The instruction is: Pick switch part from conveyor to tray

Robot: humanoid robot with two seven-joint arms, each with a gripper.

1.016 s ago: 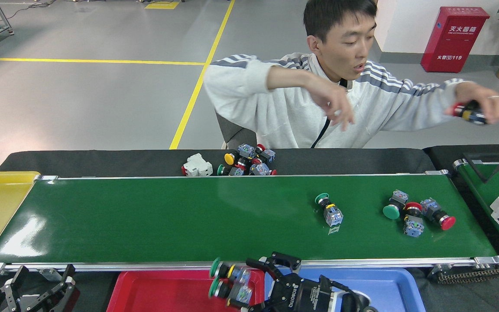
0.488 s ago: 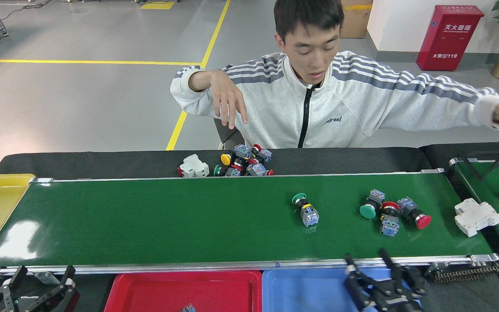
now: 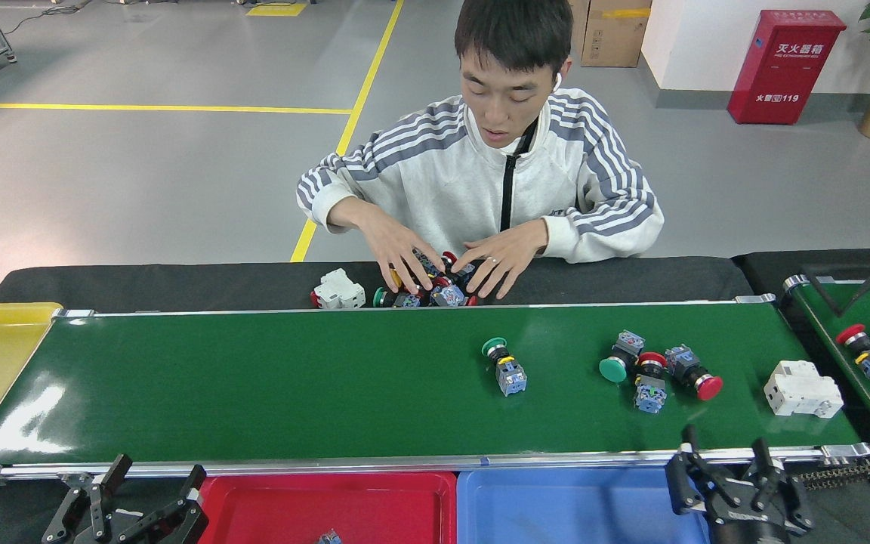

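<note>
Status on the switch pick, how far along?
Done: one part barely shows in the red tray, bottom edge. In hand: nothing; left gripper and right gripper are open and empty. Left: green-capped switch, cluster of three switches and white breaker on the conveyor.

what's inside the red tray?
The red tray looks mostly bare; one small switch part shows at its near edge, cut off by the frame. The rest is out of view.

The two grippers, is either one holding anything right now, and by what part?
Nothing is held. The right gripper stands with jaws open at the near rail of the conveyor, and the left gripper is open too, both with nothing between them.
</note>
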